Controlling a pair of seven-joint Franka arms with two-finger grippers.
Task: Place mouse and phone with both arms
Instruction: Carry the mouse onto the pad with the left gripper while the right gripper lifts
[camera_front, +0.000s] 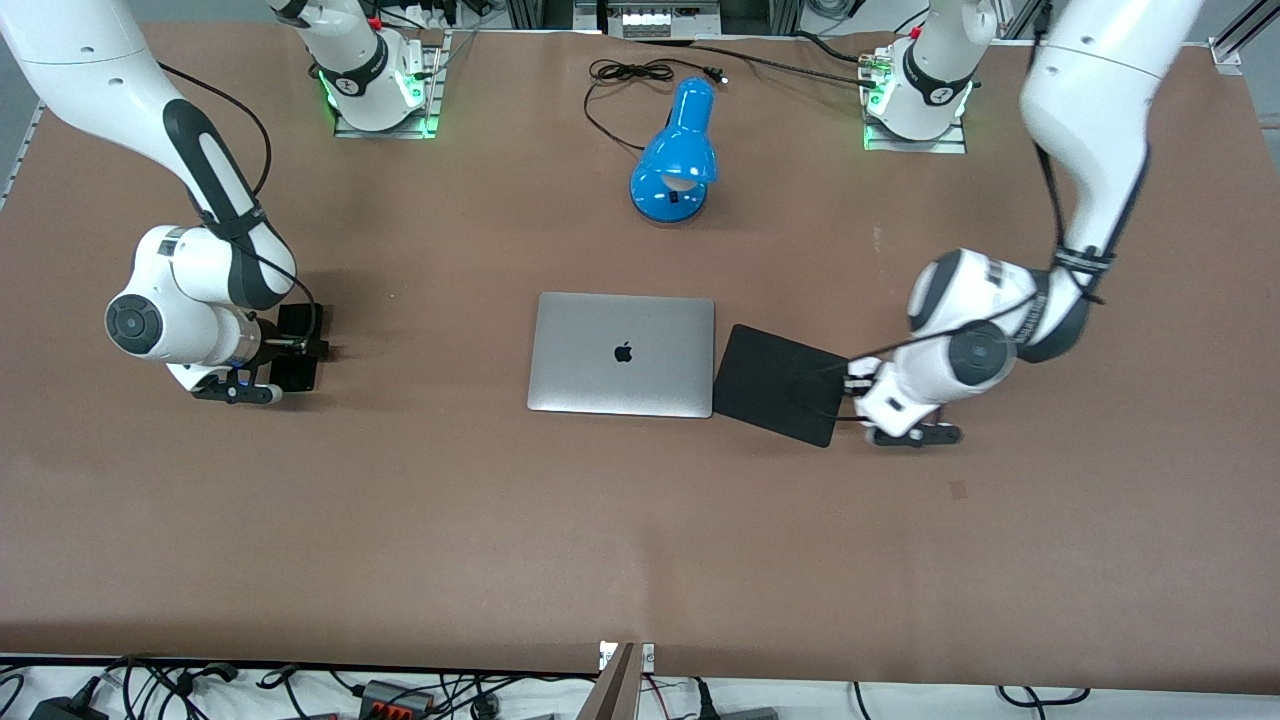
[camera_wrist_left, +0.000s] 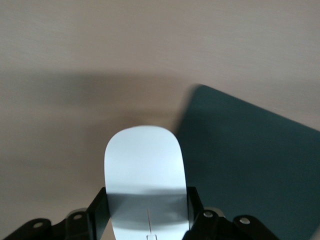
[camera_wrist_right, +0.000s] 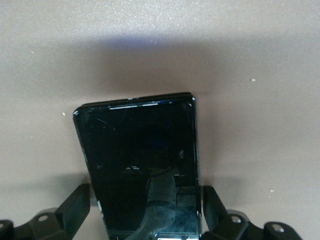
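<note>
The white mouse (camera_wrist_left: 145, 165) is held above the brown table just beside the edge of the black mat (camera_wrist_left: 250, 165). My left gripper (camera_wrist_left: 147, 200) is shut on the mouse, with a finger pressed against each side. In the front view this gripper (camera_front: 860, 388) is raised at the mat's edge toward the left arm's end of the table. The black phone (camera_wrist_right: 140, 165) lies flat on the table. My right gripper (camera_wrist_right: 145, 205) is open and straddles it, a small gap showing on each side. This gripper (camera_front: 298, 347) is low at the right arm's end of the table.
A closed silver laptop (camera_front: 622, 353) sits mid-table with the black mat (camera_front: 780, 385) touching its side. A blue desk lamp (camera_front: 675, 160) and its black cable (camera_front: 625, 75) lie farther from the front camera, between the arm bases.
</note>
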